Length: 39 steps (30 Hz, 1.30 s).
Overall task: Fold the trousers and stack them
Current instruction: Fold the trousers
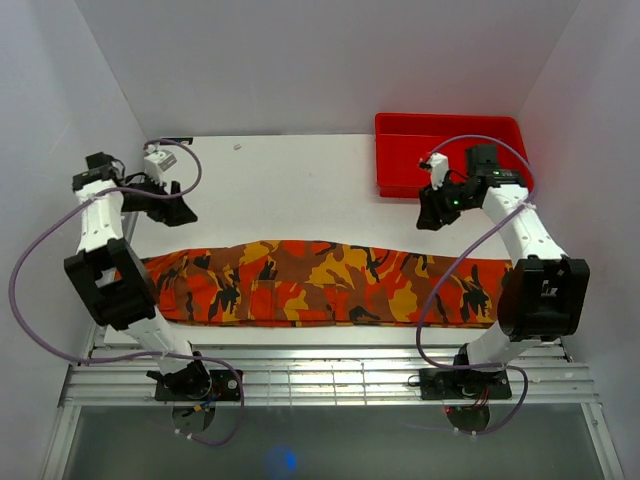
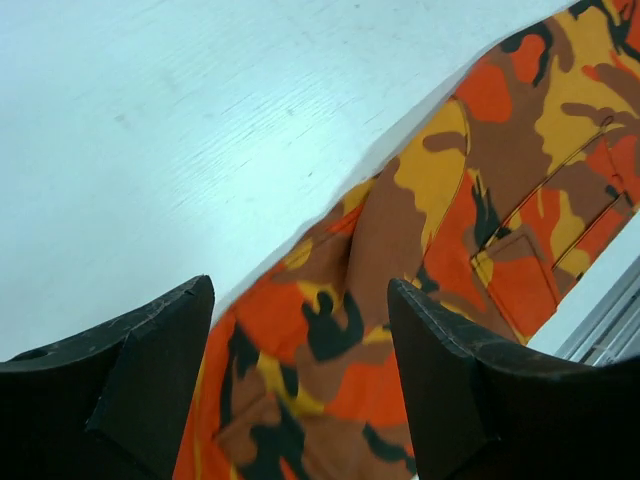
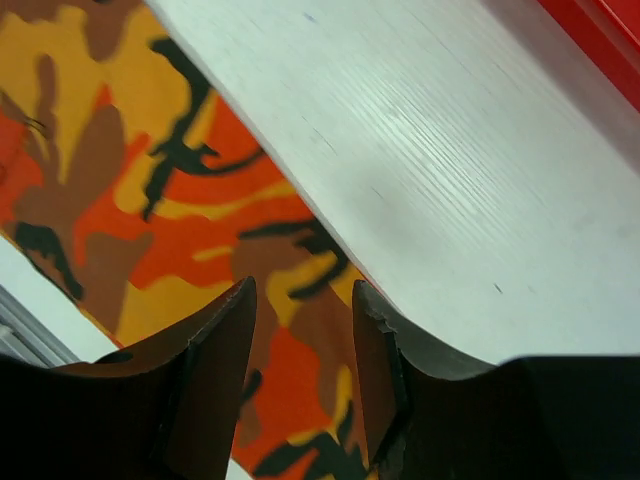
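Trousers (image 2: 430,240) of camouflage cloth, in orange, red, yellow and dark brown patches, fill the gap between the two black fingers of the left gripper (image 2: 300,290) in the left wrist view. The fingers stand wide apart with nothing held between them. A stitched patch pocket (image 2: 520,270) shows on the cloth to the right of the fingers, and bare white table lies to the upper left.

In the right wrist view, the right gripper (image 3: 302,288) has its two black fingers only a narrow gap apart. Nothing is clamped between them. The camouflage cloth (image 3: 120,160) lies below and to the left. The white wooden table (image 3: 430,170) runs to the right, and the edge of a plain red plastic tray (image 3: 605,30) shows in the top right corner.

Seen from above, the left gripper (image 1: 170,205) sits over the table just beyond the far edge of the trousers' left end. The right gripper (image 1: 435,215) sits just beyond the far edge near their right end, at the near edge of the tray (image 1: 400,150). The trousers (image 1: 320,283) lie flat as one long narrow band across the table (image 1: 290,190), left to right, close to its near edge. Both ends are partly hidden behind the arms. Purple cables (image 1: 30,290) loop along each arm. Pale metal rails (image 1: 330,375) run along the table's near edge, where the arm bases are bolted.
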Each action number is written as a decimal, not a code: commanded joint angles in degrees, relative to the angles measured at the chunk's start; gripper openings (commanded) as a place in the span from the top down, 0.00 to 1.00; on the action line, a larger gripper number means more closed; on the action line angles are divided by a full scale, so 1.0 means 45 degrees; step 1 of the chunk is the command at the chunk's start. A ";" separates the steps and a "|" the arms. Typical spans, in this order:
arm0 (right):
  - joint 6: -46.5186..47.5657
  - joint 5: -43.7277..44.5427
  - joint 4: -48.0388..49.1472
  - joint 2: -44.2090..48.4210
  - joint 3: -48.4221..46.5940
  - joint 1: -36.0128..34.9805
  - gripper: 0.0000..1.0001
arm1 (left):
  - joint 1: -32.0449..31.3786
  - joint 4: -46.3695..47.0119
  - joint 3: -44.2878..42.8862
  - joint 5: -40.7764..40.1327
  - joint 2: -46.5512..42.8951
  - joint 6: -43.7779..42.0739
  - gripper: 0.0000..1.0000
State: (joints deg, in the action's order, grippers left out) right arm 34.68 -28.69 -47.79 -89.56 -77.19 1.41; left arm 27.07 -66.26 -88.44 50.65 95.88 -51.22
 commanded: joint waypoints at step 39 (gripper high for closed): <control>-0.5283 -0.3880 0.5208 -0.6679 -0.5249 -0.5586 0.38 | -0.4902 0.2518 0.5629 -0.0534 -0.1109 0.0055 1.00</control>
State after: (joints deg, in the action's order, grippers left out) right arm 11.92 -43.55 -27.99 -119.31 -97.76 -22.06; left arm 5.63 -54.11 -64.49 47.46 95.24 -47.31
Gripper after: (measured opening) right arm 0.607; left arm 0.021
